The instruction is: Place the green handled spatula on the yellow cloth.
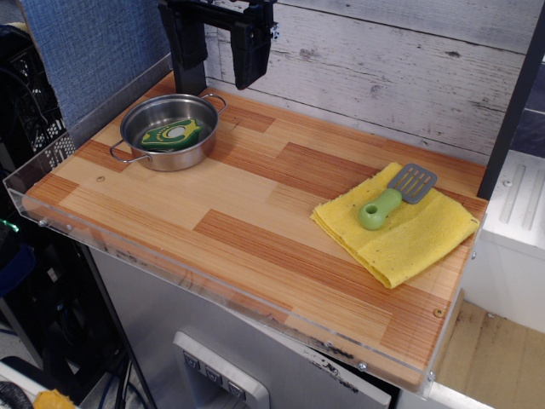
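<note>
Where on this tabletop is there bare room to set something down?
The widest bare stretch runs between the pot and the yellow cloth, reaching the front edge. The back strip along the wall is also bare. The right end is crowded: the spatula lies on the cloth.

— Where does the green handled spatula (390,199) lie?
— Flat on the yellow cloth (400,228), toward the cloth's far corner; its chunky lime handle with a hole at the end points to the cloth's middle; its grey slotted blade reaches the cloth's far edge and juts a little past it.
— And the cloth itself?
— Bright yellow; folded to a rough square; turned like a diamond; its edges slightly frayed; it lies flat under the spatula.
</note>
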